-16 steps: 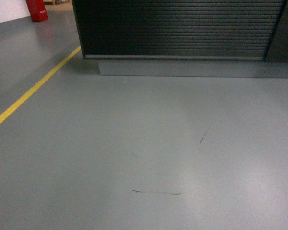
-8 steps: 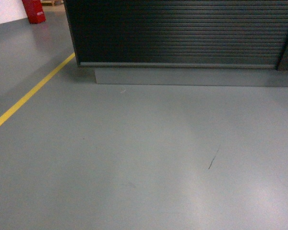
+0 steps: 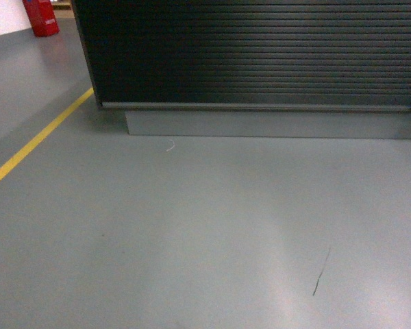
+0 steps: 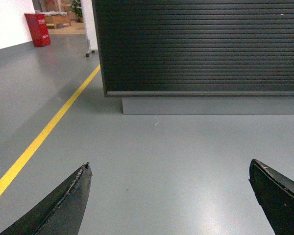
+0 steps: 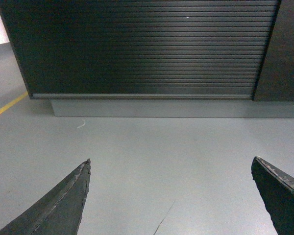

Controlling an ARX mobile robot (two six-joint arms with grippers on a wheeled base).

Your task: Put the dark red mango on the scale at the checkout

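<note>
The checkout (image 3: 253, 55) fills the top of the head view as a dark counter with a horizontally ribbed front on a grey plinth (image 3: 274, 125). It also stands ahead in the left wrist view, checkout (image 4: 201, 46), and in the right wrist view, checkout (image 5: 142, 49). My left gripper (image 4: 169, 166) is open over bare grey floor, nothing between its fingers. My right gripper (image 5: 171, 161) is open too, also with nothing in it. Neither gripper shows in the head view. The dark red mango and the scale are out of view.
A yellow floor line (image 3: 38, 140) runs diagonally on the left. A red object (image 3: 40, 17) stands at the far left by a white wall. A small white scrap (image 3: 170, 145) lies near the plinth. A dark scuff (image 3: 320, 273) marks the floor.
The checkout front has grown larger and lower in the head view, so the base has rolled closer. The floor scuff has slid down and to the right.
</note>
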